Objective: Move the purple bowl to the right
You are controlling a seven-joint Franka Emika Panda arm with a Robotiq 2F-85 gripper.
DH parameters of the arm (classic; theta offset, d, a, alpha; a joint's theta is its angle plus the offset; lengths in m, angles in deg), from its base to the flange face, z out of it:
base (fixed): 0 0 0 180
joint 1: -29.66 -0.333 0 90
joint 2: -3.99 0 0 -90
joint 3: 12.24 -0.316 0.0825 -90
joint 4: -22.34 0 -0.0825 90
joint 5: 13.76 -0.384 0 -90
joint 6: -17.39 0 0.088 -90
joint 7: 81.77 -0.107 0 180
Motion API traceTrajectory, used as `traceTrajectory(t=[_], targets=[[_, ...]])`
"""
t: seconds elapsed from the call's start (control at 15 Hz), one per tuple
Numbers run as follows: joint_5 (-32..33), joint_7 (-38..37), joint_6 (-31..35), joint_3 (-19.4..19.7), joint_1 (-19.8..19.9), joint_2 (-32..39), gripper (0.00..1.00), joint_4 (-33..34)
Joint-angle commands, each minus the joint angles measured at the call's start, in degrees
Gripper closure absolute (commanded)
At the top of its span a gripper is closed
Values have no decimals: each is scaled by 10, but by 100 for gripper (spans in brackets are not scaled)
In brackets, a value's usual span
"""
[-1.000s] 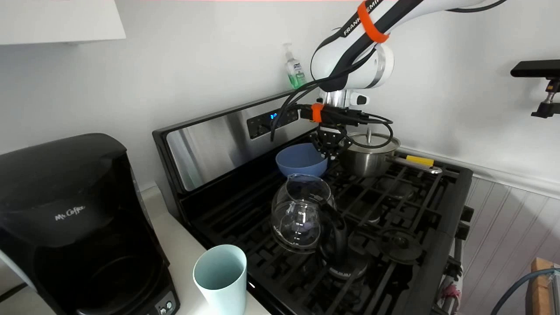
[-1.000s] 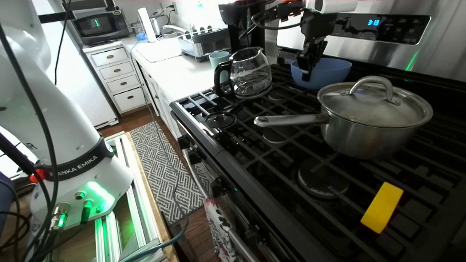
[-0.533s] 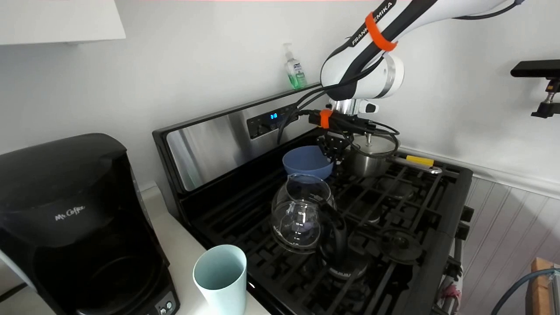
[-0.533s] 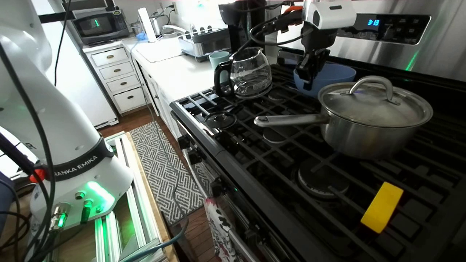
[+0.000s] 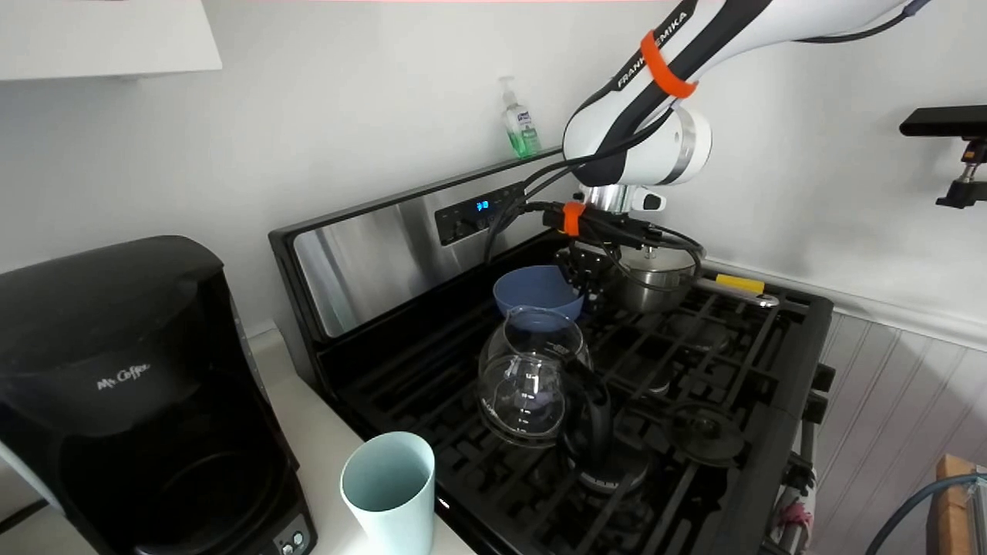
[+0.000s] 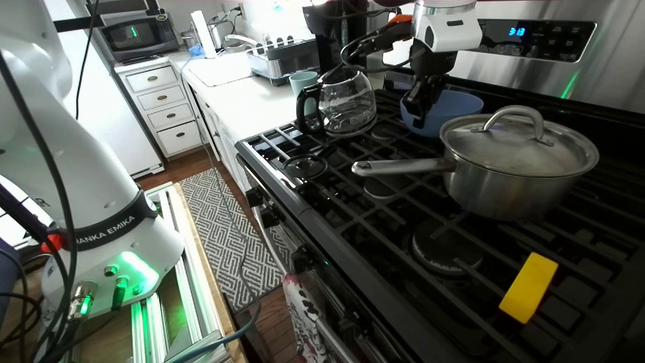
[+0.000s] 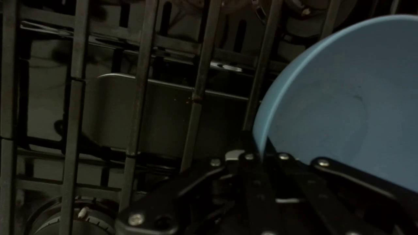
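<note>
The purple bowl is a plain round blue-purple bowl over the back of the stove, between the glass carafe and the steel pot. It also shows behind the pot in an exterior view. In the wrist view its inside fills the right. My gripper is shut on the bowl's rim, one finger inside and one outside. The gripper also shows in both exterior views, at the bowl's near side. The bowl looks about level. I cannot tell whether its base touches the grates; the carafe and pot hide part of it.
The glass carafe stands on the grates close to the bowl. The lidded steel pot stands on the bowl's other side, its handle toward the stove's front. A yellow block lies near it. The stove's back panel rises behind.
The gripper and the bowl have moved together: first down and toward the pot, then a little lower and slightly back toward the carafe. The grip on the rim stays. Carafe and pot have not moved.
</note>
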Motion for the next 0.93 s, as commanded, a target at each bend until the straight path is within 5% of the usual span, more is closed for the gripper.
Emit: traceTrajectory(t=[0.0, 0.4, 0.67, 0.73, 0.8, 0.87], targets=[[-31, 16, 11, -7, 11, -11, 69, -22], [-1, 16, 24, 7, 3, -76, 27, -62], [40, 80, 3, 4, 5, -138, 2, -92], [44, 105, -1, 1, 7, -150, 0, -97], [27, 71, 3, 1, 8, -105, 12, -60], [32, 86, 1, 0, 8, -120, 5, -68]])
